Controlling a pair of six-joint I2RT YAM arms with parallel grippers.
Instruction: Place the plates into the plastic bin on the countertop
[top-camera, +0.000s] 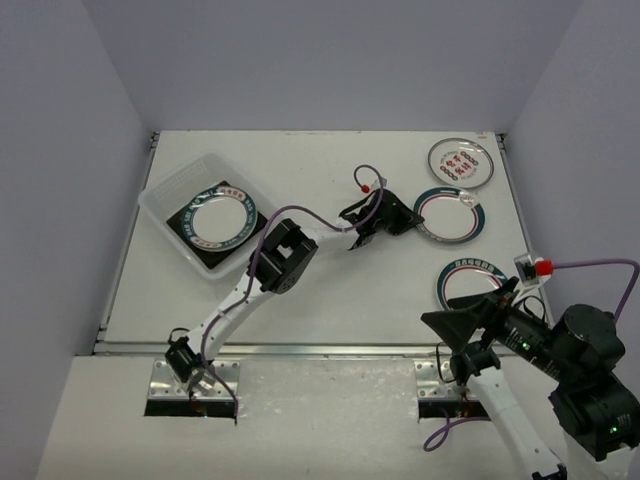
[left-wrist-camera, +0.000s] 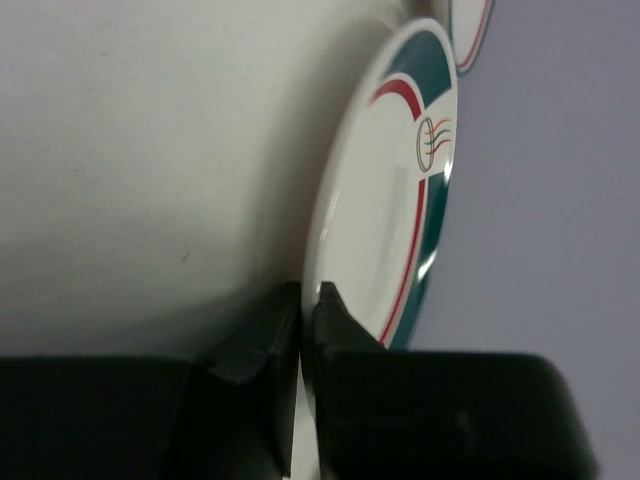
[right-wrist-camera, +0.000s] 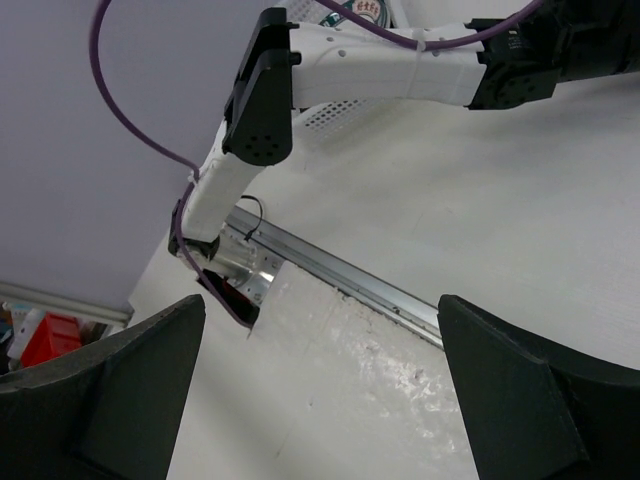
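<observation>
1. Left pincer (left-wrist-camera: 308, 300) is narrowed to a slit and seems to nip the teal plate's (left-wrist-camera: 385, 200) rim, right of centre on the bench (top-camera: 330, 290).
2. Right pincer (right-wrist-camera: 322, 305) hangs wide and empty.
3. Barely begun, I judge: one green-rimmed plate (top-camera: 222, 218) lies in the bin (top-camera: 165, 200). The teal plate, red-dotted plate (top-camera: 461, 162) and green plate (top-camera: 465, 272) remain outside.

Spread across the white countertop (top-camera: 330, 290): clear shallow bin (top-camera: 172, 190), angled at far left, holding one green-rimmed plate (top-camera: 222, 219) laid flat. Left in a line down the right side, apart: red-patterned plate (top-camera: 461, 162) farthest, teal-rimmed plate (top-camera: 452, 214) in the middle, third plate (top-camera: 466, 274) nearest, partly hidden.
</observation>
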